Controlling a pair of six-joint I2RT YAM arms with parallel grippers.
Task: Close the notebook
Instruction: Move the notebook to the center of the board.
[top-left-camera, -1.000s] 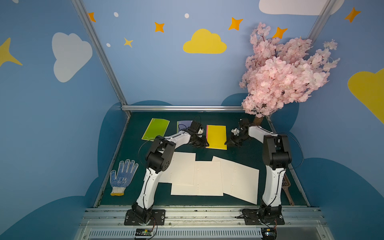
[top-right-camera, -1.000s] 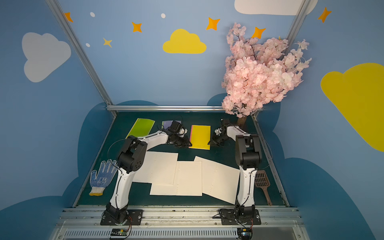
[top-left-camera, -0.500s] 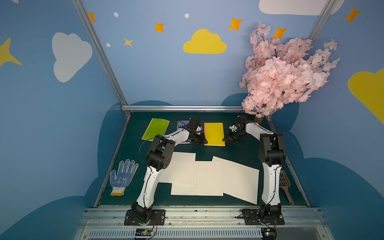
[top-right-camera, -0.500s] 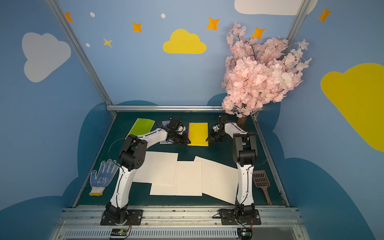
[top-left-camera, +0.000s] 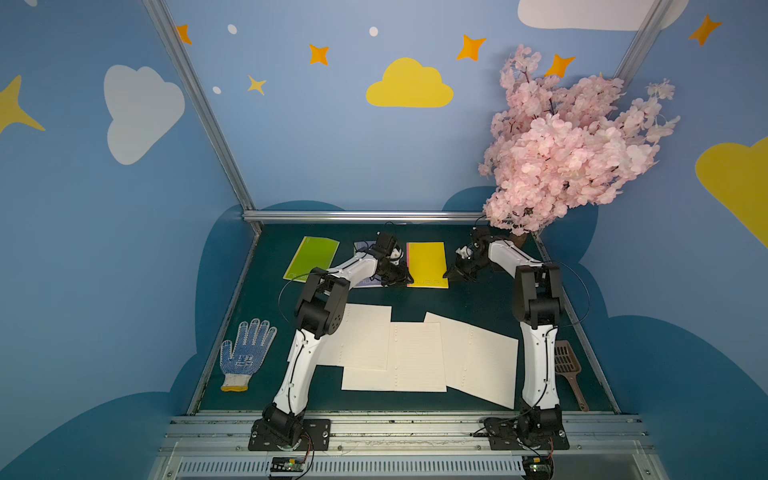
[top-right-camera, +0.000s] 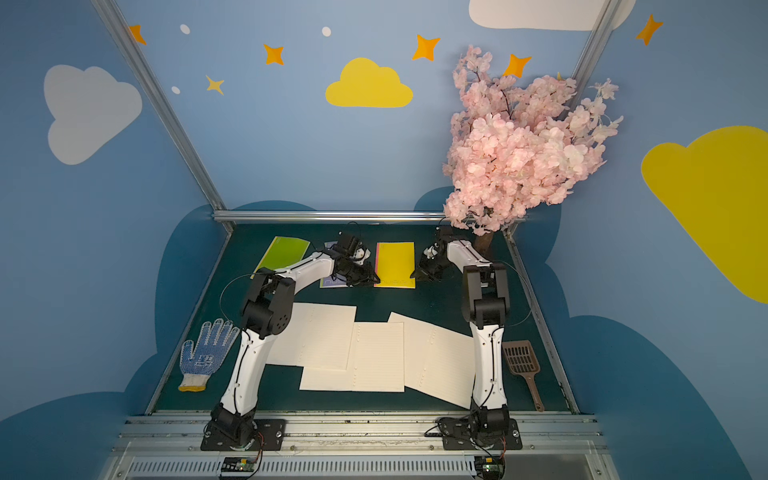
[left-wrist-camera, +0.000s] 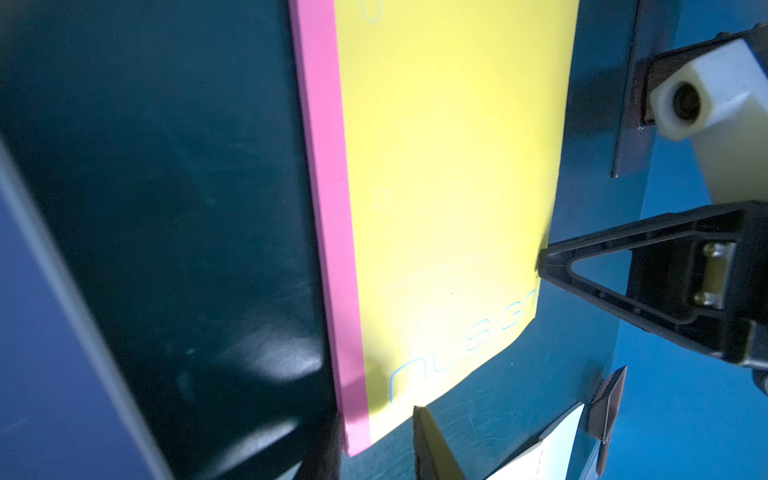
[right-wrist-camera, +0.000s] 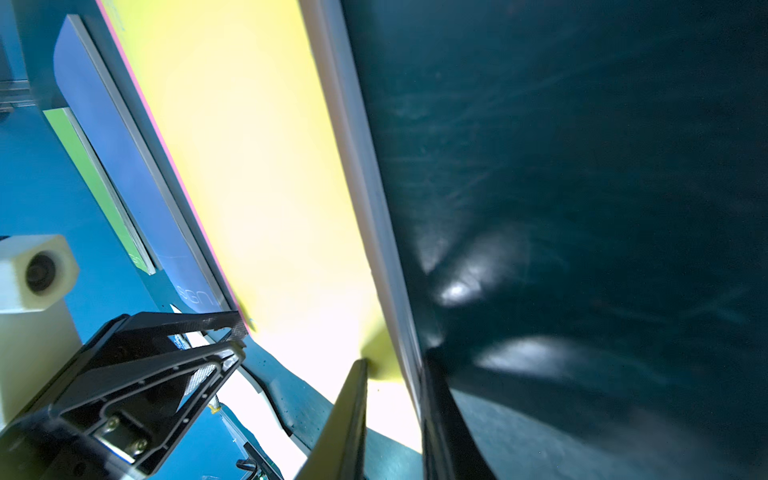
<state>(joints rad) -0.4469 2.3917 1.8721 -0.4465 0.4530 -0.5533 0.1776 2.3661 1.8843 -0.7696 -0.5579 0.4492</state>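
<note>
The notebook (top-left-camera: 427, 262) (top-right-camera: 395, 262) has a yellow cover and a pink spine strip. It lies closed and flat at the back of the dark green table. My left gripper (top-left-camera: 408, 279) (top-right-camera: 376, 279) is at its near spine corner. In the left wrist view the pink corner of the notebook (left-wrist-camera: 449, 166) sits between the fingers of that gripper (left-wrist-camera: 374, 440). My right gripper (top-left-camera: 448, 275) (top-right-camera: 413, 276) is at the near open-side corner. In the right wrist view this gripper (right-wrist-camera: 395, 374) has one finger on the cover of the notebook (right-wrist-camera: 257, 166) and one against the page edge.
A green notebook (top-left-camera: 311, 259) and a purple one (top-left-camera: 368, 283) lie left of the yellow one. Loose lined sheets (top-left-camera: 415, 357) cover the table's middle. A dotted glove (top-left-camera: 245, 353) lies front left and a brown scoop (top-left-camera: 567, 365) front right. A pink blossom tree (top-left-camera: 561, 153) stands at the back right.
Both grippers and the yellow notebook have shifted a little toward the back rail. The jaws look the same width throughout.
</note>
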